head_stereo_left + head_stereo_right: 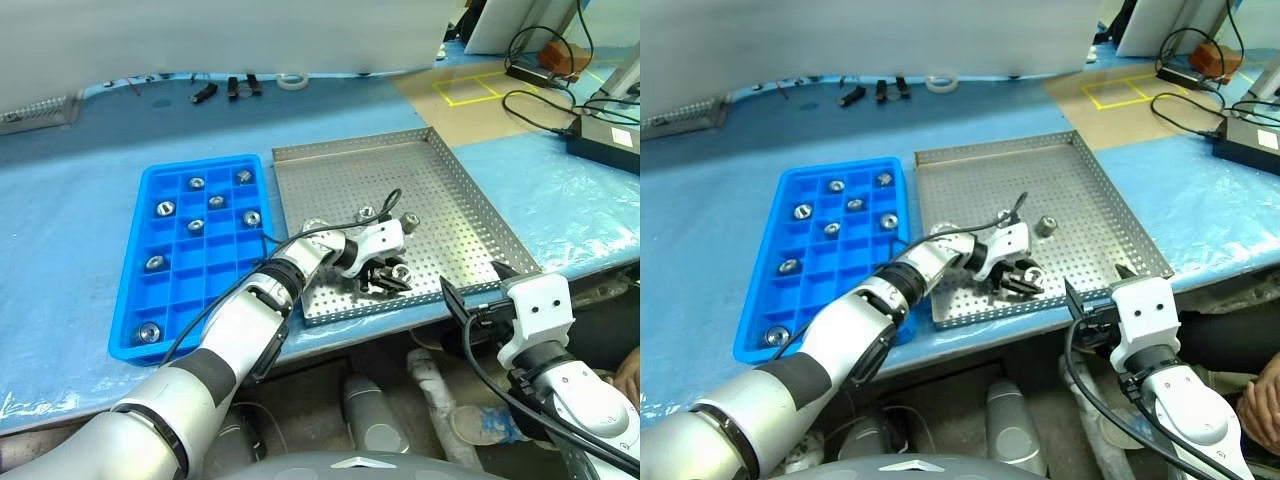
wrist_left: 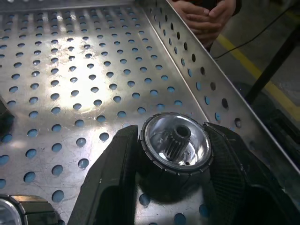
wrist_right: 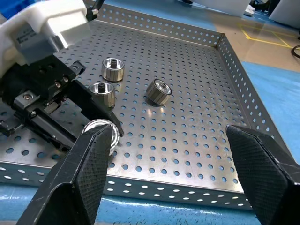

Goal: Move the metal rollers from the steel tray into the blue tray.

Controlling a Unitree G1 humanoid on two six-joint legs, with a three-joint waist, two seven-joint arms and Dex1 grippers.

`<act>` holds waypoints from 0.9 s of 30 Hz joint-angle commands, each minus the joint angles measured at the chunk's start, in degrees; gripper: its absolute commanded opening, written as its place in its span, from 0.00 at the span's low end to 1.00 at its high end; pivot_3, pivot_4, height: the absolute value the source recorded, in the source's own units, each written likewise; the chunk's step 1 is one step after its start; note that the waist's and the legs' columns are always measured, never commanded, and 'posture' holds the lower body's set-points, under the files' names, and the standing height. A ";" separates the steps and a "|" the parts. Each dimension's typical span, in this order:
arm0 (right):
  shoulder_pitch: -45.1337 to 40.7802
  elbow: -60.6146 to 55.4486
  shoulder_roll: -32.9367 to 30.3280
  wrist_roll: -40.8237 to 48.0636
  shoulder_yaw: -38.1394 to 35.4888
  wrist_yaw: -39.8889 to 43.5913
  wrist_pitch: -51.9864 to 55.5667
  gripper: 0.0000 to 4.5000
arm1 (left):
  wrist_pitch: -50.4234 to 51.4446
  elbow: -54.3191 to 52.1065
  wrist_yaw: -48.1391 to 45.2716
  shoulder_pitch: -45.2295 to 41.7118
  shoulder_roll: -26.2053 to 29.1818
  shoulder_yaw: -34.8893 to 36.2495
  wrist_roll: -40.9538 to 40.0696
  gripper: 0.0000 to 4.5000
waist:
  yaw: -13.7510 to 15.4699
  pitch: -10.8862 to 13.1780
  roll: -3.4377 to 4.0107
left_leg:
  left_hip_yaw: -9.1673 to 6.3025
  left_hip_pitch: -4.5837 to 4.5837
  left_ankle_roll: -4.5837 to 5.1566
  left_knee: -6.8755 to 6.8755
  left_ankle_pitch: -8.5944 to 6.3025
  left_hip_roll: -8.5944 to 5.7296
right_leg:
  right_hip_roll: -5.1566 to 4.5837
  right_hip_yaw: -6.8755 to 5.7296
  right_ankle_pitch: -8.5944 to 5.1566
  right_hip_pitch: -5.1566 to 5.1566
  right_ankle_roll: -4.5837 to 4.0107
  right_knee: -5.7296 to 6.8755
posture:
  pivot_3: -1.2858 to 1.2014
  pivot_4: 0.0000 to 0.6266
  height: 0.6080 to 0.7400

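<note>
The steel tray (image 1: 350,175) lies right of the blue tray (image 1: 136,270) on the blue-covered table. My left gripper (image 1: 393,276) reaches across to the steel tray's near edge and is shut on a metal roller (image 2: 176,143), one black finger (image 2: 115,176) pressed to each side of it. Three more rollers (image 3: 113,69), (image 3: 102,93), (image 3: 158,91) stand loose on the perforated floor behind it. Several rollers (image 1: 216,201) sit in the blue tray's compartments. My right gripper (image 1: 478,290) hovers open just off the steel tray's near right corner, holding nothing.
A person's clasped hands (image 2: 206,16) rest beyond the steel tray's side rim. Cables and a black box (image 1: 600,135) lie at the back right. A tape roll (image 1: 292,79) and small dark tools (image 1: 232,88) sit along the table's far edge.
</note>
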 commanded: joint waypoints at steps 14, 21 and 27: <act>-27.17 12.71 -11.22 7.11 5.21 12.14 0.11 0.91 | 15.41 -36.02 -3.01 9.94 16.17 7.18 -10.18 0.41 | 4.46 0.06 0.10 | -0.04 0.08 0.18 0.03 0.10 0.19 | 0.02 -0.24 0.04 0.15 -0.06 0.12 | 0.40 0.24 1.00; -41.35 27.95 -10.71 7.27 14.52 21.57 -7.08 0.91 | 25.81 -56.12 7.53 23.07 23.58 10.66 -11.39 0.41 | 13.17 0.23 0.40 | -0.02 0.15 0.01 -0.04 0.22 0.48 | 0.13 -0.28 0.05 0.08 -0.11 0.35 | 0.52 0.24 1.00; -50.82 40.33 -7.50 6.33 20.28 27.76 -14.04 0.91 | 31.81 -67.11 15.71 31.92 28.12 14.47 -12.32 0.41 | 20.35 0.24 0.44 | -0.01 0.05 -0.21 -0.21 0.35 0.48 | 0.12 -0.34 0.05 -0.14 -0.14 0.56 | 0.59 0.24 1.00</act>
